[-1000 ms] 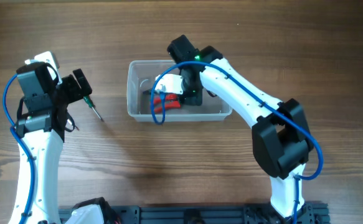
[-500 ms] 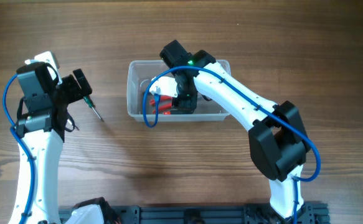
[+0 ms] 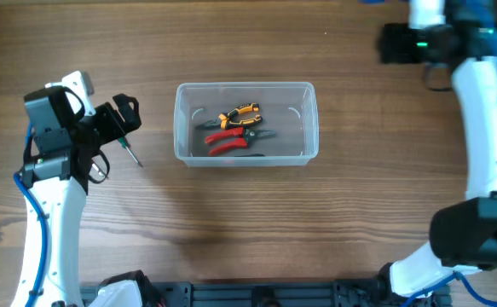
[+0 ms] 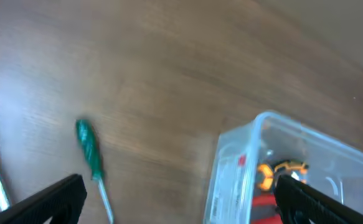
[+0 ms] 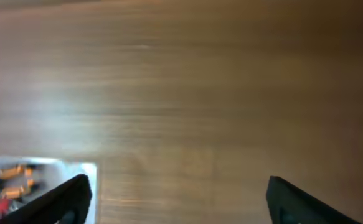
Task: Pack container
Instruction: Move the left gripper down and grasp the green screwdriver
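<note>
Left gripper, fingers wide, empty, screwdriver near it, green handle clear in left wrist view, half hidden overhead, container at centre, orange pliers and red pliers inside, right gripper far back, fingers wide, empty, its view catching only the container's corner.

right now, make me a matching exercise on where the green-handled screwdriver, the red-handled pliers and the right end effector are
Things:
1. green-handled screwdriver
2. red-handled pliers
3. right end effector

Places:
a. inside the clear plastic rectangular tub
b. open, over bare wooden table, well away from the tub
c. lying on the table, left of the tub

Pairs: 1-c, 2-a, 3-b
</note>
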